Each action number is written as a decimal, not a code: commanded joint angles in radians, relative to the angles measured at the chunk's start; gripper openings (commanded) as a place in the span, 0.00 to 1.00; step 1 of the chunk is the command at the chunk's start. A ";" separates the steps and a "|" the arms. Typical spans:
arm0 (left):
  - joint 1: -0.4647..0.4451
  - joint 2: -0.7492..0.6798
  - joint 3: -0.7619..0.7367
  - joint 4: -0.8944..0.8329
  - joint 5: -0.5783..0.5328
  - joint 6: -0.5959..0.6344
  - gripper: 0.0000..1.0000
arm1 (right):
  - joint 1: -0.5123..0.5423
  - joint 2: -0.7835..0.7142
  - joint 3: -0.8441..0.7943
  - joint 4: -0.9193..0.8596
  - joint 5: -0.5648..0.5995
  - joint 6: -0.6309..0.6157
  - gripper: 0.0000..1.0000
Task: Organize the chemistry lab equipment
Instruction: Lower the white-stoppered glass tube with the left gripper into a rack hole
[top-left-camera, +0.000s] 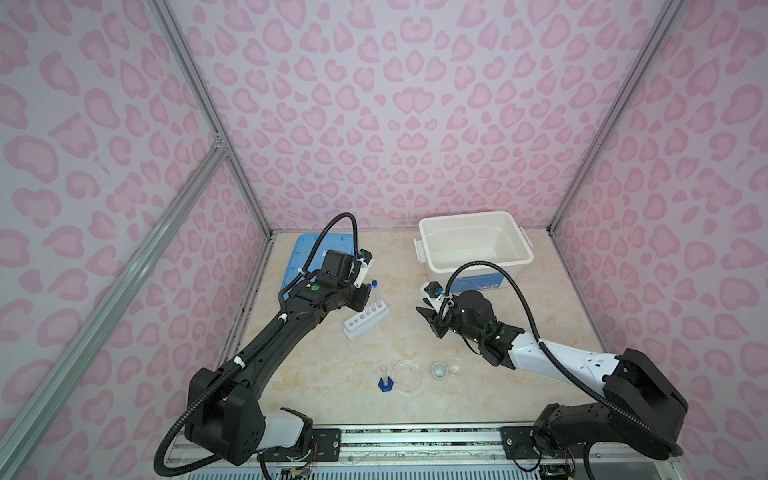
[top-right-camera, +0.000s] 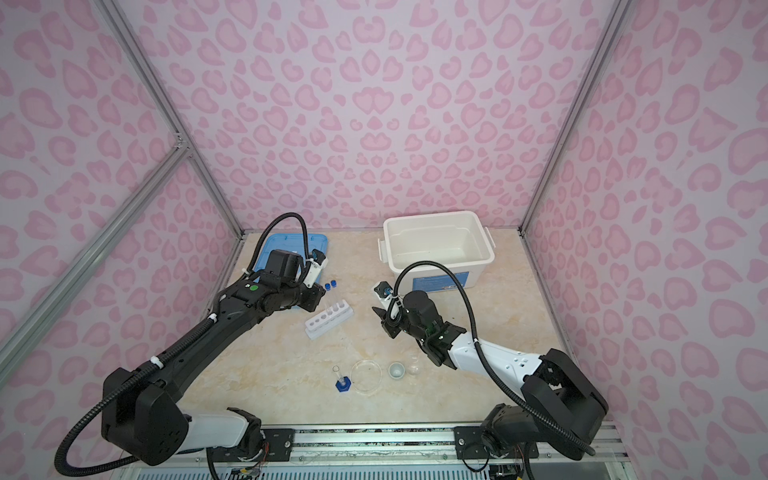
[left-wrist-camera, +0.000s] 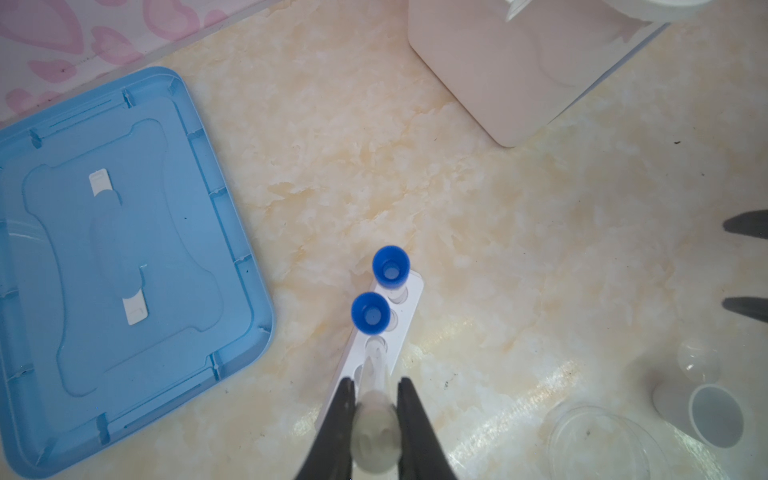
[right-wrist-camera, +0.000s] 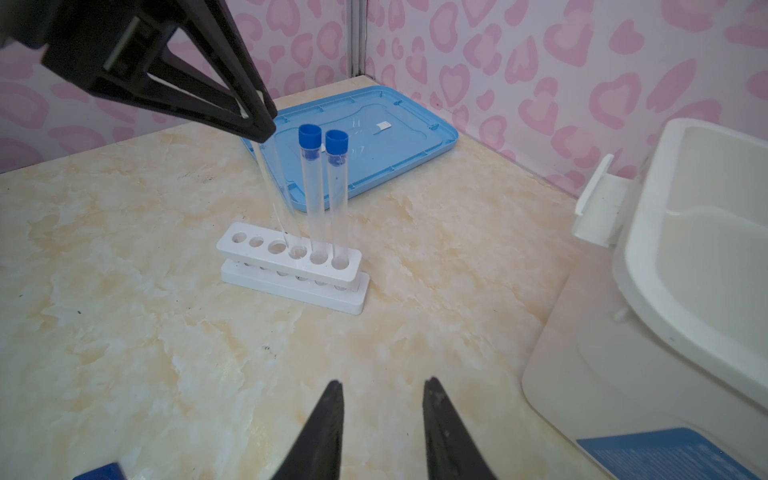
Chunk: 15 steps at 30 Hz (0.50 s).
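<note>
Robot test booth: heart-print panels (top-left-camera: 415, 62) on aluminium framing (top-left-camera: 190, 70) are boxing in a worktop (top-left-camera: 332, 374), a robot arm (top-left-camera: 266, 343) sitting at each front corner.

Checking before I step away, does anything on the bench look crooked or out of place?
The white-capped test tube held by the left gripper leans in the rack, unlike the two upright blue-capped tubes. Nothing looks spilled or broken.
</note>
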 joint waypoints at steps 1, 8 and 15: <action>0.000 0.007 -0.005 0.035 -0.006 -0.005 0.13 | 0.000 -0.004 -0.011 0.034 -0.005 0.000 0.33; 0.000 0.007 -0.021 0.049 -0.010 -0.008 0.14 | -0.005 -0.003 -0.015 0.038 -0.006 0.002 0.33; 0.000 0.017 -0.031 0.062 -0.014 -0.011 0.14 | -0.010 -0.001 -0.011 0.038 -0.014 0.000 0.33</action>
